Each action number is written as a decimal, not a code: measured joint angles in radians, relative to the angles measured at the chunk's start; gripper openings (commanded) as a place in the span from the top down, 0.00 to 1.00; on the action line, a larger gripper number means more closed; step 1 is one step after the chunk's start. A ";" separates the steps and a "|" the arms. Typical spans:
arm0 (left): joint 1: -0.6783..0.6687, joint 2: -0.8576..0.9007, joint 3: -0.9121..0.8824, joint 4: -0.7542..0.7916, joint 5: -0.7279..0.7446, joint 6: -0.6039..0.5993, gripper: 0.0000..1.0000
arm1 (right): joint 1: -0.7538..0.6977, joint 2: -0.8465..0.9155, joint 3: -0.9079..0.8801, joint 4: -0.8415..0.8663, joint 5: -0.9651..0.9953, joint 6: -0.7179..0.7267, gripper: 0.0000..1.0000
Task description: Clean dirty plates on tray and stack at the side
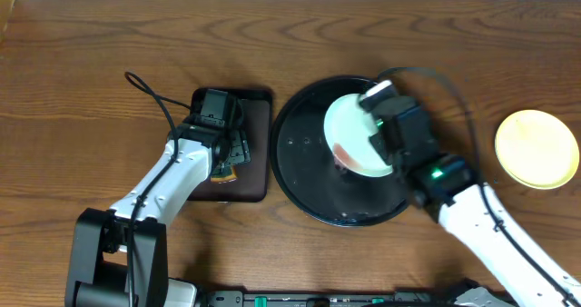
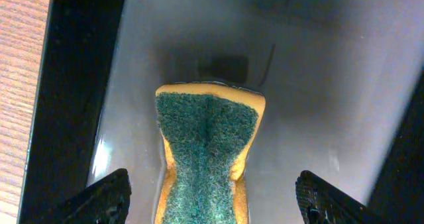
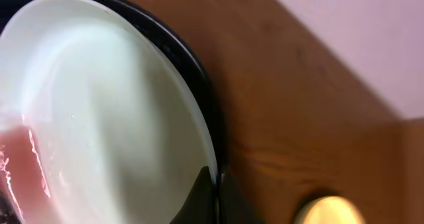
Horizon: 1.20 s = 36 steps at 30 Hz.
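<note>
My right gripper (image 1: 379, 118) is shut on the rim of a pale mint-green plate (image 1: 349, 125) and holds it tilted over the round black tray (image 1: 292, 175). The wrist view shows the fingers (image 3: 216, 192) pinching the plate (image 3: 99, 105) at its edge. A pinkish-red patch shows on the plate's lower part. The pale yellow plate (image 1: 536, 148) lies flat on the table at the right, and it also shows in the right wrist view (image 3: 328, 211). No second mint plate is in view. My left gripper (image 1: 229, 157) is open, with its fingers (image 2: 212, 204) either side of a sponge.
The yellow sponge with a green scouring face (image 2: 209, 151) lies in the dark-brown rectangular tray (image 1: 259, 134), left of the black tray. The wooden table reaches a pale wall at the back. The left arm's cable loops over the table left of that tray.
</note>
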 measured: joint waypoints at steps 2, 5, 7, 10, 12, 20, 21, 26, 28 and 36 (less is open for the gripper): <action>0.000 0.000 0.000 0.000 0.000 0.000 0.20 | 0.080 0.000 0.000 0.007 0.112 -0.047 0.99; 0.000 0.000 0.000 0.000 0.000 0.000 0.20 | 0.178 0.000 0.000 0.009 0.256 -0.117 0.99; 0.000 0.000 0.000 0.000 0.000 0.000 0.20 | 0.230 0.000 0.000 0.010 0.340 -0.173 0.99; 0.000 0.000 0.000 0.000 0.000 0.000 0.20 | 0.289 0.000 0.000 0.011 0.454 -0.283 0.99; 0.000 0.000 0.000 0.000 0.000 0.000 0.20 | 0.312 0.000 0.000 0.010 0.491 -0.341 0.99; 0.000 0.000 0.000 0.000 0.000 0.000 0.19 | 0.367 0.000 0.000 0.011 0.558 -0.583 0.99; 0.000 0.000 0.000 0.000 0.000 0.000 0.19 | 0.370 0.000 0.000 0.011 0.562 -0.594 0.99; 0.000 0.000 0.000 0.000 0.000 0.000 0.19 | 0.370 0.000 0.000 0.025 0.577 -0.649 0.99; 0.000 0.000 0.000 -0.001 0.000 0.000 0.19 | 0.370 0.000 0.000 0.055 0.591 -0.677 0.99; 0.000 0.000 0.000 0.000 0.000 0.000 0.19 | 0.381 0.000 0.000 0.132 0.620 -0.764 0.99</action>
